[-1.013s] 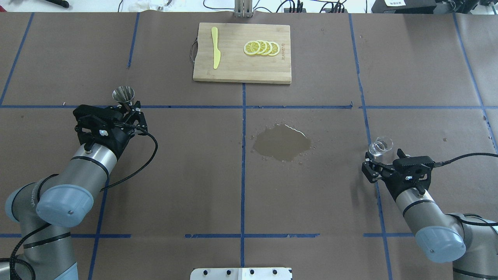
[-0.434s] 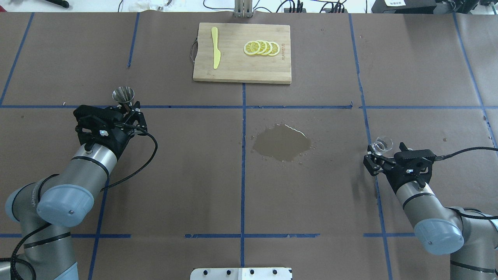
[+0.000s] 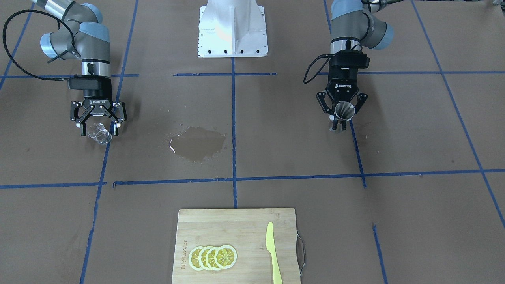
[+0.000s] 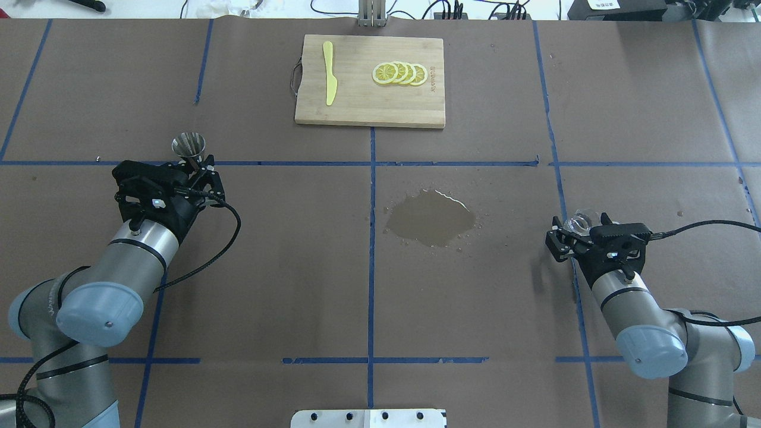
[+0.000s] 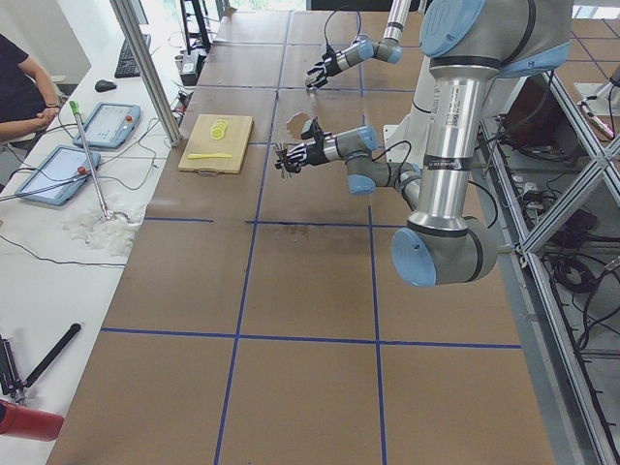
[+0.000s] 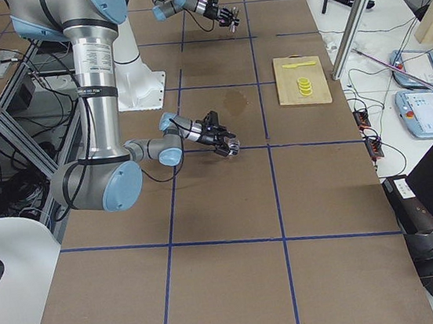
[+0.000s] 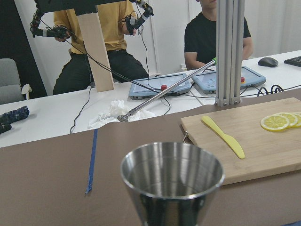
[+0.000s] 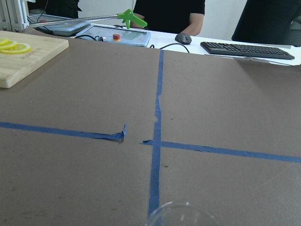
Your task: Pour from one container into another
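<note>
**1.** White mounting plate (image 4: 368, 418), at the robot's edge of the counter (image 4: 285, 255). The counter was covered in brown paper and ruled with blue tape.

**2.** Left pincer (image 4: 201, 168), on the robot's left side, just short of the crosswise tape line.
- State: closed narrowly on the lower part of a steel cup (image 4: 189, 144).
- The cup was conical and upright with its mouth up. In the overhead view its rim sat just past that tape line.
- Its foot was clear of the counter.

**3.** Right pincer (image 4: 572, 233), on the robot's right side, low over the counter.
- State: jaws wide, one on either side of a small clear glass (image 4: 579, 222).
- The glass stood between them with its mouth up, beside a lengthwise tape line.
- Whether the jaws touched the glass could not be told.

**4.** Wet patch (image 4: 431, 219), a dark stain on the paper.
- It lay between the two pincers, just to the robot's right of the centre tape line and well apart from both containers.
- Small droplets were scattered round its edge.

**5.** Cutting board (image 4: 368, 110), wooden, on the far side and straddling the centre line. It had a metal loop handle at its left end.
- Yellow knife (image 4: 329, 72), toward the left, pointing along the board's short side.
- Lemon slices (image 4: 399, 73), four in an overlapping row, toward the right and apart from the knife.
</note>
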